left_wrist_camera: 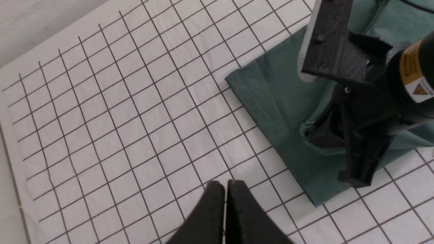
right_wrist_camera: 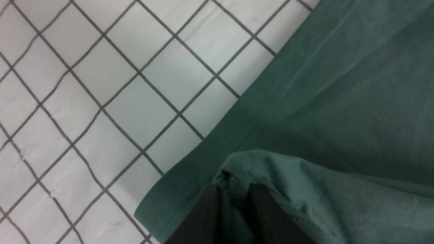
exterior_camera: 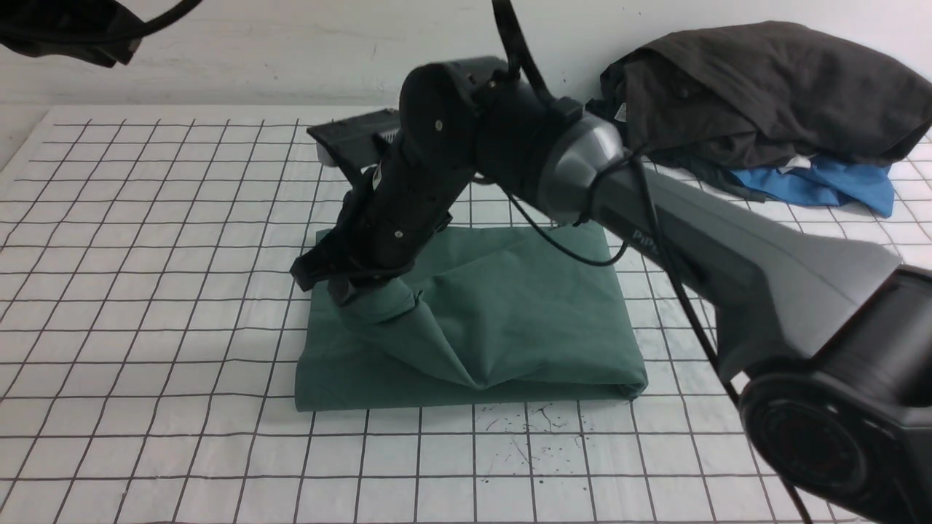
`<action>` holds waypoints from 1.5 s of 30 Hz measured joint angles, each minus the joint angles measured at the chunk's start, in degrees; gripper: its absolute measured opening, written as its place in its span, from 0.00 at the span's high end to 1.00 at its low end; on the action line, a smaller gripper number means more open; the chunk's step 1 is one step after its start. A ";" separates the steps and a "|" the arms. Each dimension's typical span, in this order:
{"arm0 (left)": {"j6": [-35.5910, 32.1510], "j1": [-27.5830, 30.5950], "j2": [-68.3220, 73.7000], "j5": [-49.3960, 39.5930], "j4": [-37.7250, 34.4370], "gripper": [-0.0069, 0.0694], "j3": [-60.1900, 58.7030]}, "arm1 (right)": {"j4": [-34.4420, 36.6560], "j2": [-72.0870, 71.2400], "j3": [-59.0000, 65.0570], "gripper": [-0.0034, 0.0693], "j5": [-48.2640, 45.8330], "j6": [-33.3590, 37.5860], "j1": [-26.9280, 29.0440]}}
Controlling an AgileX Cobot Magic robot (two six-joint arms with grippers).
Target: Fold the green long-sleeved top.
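The green long-sleeved top [exterior_camera: 510, 313] lies folded into a rough rectangle in the middle of the gridded mat. My right gripper [exterior_camera: 342, 287] reaches across to its left side and is shut on a raised, ribbed fold of the fabric [right_wrist_camera: 237, 166], lifted a little off the layer below. In the right wrist view the right gripper [right_wrist_camera: 234, 189] has green cloth bunched between its fingers. My left gripper [left_wrist_camera: 225, 184] is shut and empty, hanging above bare mat to the left of the top [left_wrist_camera: 271, 95].
A dark grey-black garment [exterior_camera: 764, 87] is heaped at the back right over a bright blue garment [exterior_camera: 823, 182]. The white gridded mat [exterior_camera: 145, 291] covers the table up to the back wall. The right arm's body crosses over the top's right half.
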State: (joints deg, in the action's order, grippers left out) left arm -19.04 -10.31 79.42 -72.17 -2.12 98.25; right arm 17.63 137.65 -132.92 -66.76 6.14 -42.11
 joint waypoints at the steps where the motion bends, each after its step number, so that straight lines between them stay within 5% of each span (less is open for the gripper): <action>1: 0.28 0.00 -0.32 0.00 -0.10 0.92 0.00 | 0.97 0.58 0.00 0.81 0.17 -0.02 0.00; 8: 1.30 0.00 -3.29 0.00 -0.18 0.92 -0.23 | 5.39 -0.59 -0.49 0.42 -0.75 0.18 0.00; 13: 1.62 0.00 -7.37 0.01 -0.24 0.92 -3.79 | -4.89 -3.58 -1.34 0.27 -4.29 0.71 0.05; 17: 1.62 0.00 -10.73 -0.05 -0.24 0.92 -8.64 | -13.44 -4.10 -0.32 0.35 -4.46 -1.33 0.16; 19: 1.62 0.00 -12.56 -0.05 -0.17 0.92 -12.28 | -15.00 -3.59 1.65 0.48 -4.53 -2.93 0.29; 24: 1.62 0.00 -14.56 0.44 -0.12 0.92 -18.19 | -8.66 -0.94 5.83 0.82 -4.59 -3.41 -0.07; 27: 1.62 0.00 -14.77 1.36 -0.06 0.92 -19.54 | -3.85 0.06 6.87 0.94 -4.51 -1.01 -1.84; 34: 1.62 0.00 -14.84 3.28 -0.06 0.92 -19.69 | -4.70 0.31 6.93 0.97 -4.39 1.00 -7.88; 45: 7.66 0.00 -29.60 3.50 3.38 0.92 -26.34 | -12.69 -13.79 4.98 0.97 -4.67 1.01 -2.07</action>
State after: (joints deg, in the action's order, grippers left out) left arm -11.38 -10.31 49.83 -68.67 1.26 71.91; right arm 4.94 123.87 -127.94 -71.44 7.14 -44.18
